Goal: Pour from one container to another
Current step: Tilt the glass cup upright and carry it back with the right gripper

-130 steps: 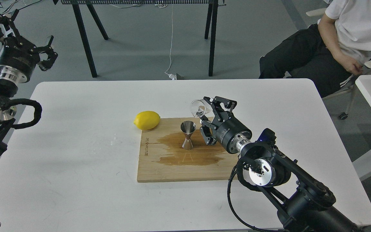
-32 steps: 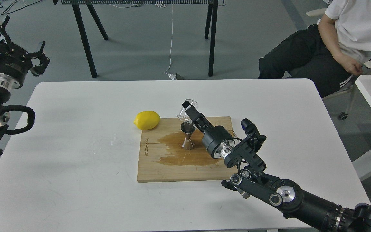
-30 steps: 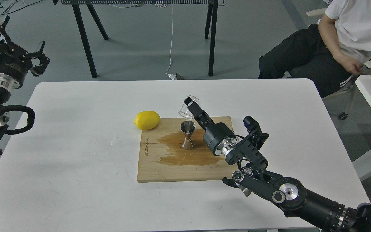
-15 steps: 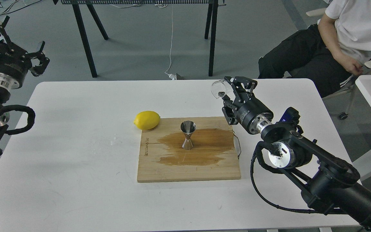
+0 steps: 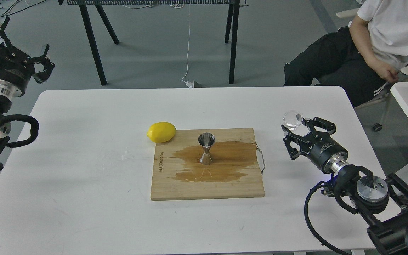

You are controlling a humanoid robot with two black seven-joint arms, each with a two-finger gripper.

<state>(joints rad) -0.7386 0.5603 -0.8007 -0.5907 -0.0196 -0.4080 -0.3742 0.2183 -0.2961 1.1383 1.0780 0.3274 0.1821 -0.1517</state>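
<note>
The small clear cup [image 5: 293, 118] is upright at the tips of my right gripper [image 5: 297, 124], low over the white table to the right of the wooden board [image 5: 207, 189]. The fingers [image 5: 286, 131] stand on either side of the cup and appear shut on it. The shiny steel jigger [image 5: 206, 148] stands upright in the middle of the board, in a brown wet stain [image 5: 221, 166]. My left gripper [image 5: 20, 44] hangs open and empty beyond the table's far left corner.
A yellow lemon [image 5: 161, 131] lies at the board's far left corner. A seated person [image 5: 377, 46] is at the back right, next to another white table [image 5: 407, 102]. Black table legs [image 5: 92, 42] stand beyond the far edge.
My right gripper tipped the clear cup over the jigger, then swung it away to the right and down, turning it upright beside the board. The left arm has barely moved.
</note>
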